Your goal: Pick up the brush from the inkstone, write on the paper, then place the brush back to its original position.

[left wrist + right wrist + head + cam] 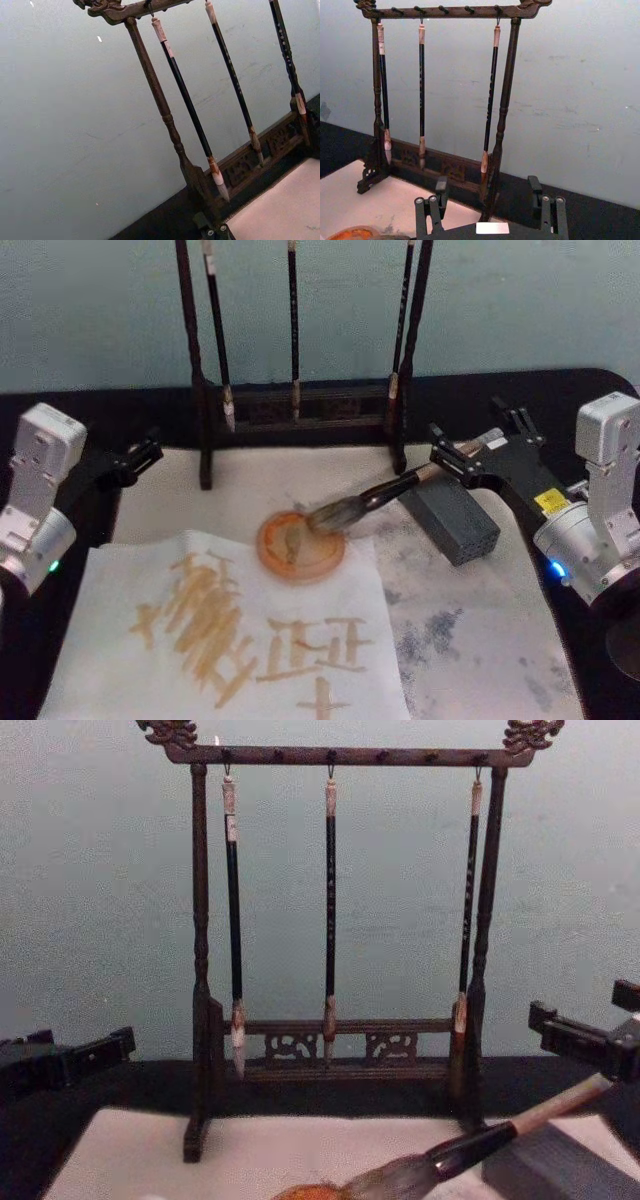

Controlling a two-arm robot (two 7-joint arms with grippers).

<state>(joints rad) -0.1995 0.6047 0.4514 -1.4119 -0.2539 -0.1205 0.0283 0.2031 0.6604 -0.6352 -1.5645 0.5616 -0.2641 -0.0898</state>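
Note:
The brush (390,490) lies slanted, its bushy bristles resting in the round orange inkstone (300,545) and its pale handle leaning over a dark grey block (450,520). My right gripper (476,440) is open at the handle's far end, above it and not closed on it. From the chest, the brush (470,1145) rises toward that gripper (585,1010). The paper (230,630), a white sheet with golden-brown strokes, lies in front of the inkstone. My left gripper (140,455) hovers at the mat's left edge.
A wooden brush rack (300,405) with three thin black-handled brushes stands at the back of the stained off-white mat (470,640). Seen from the chest, the rack (340,1040) is dead ahead. The black table (60,410) surrounds the mat.

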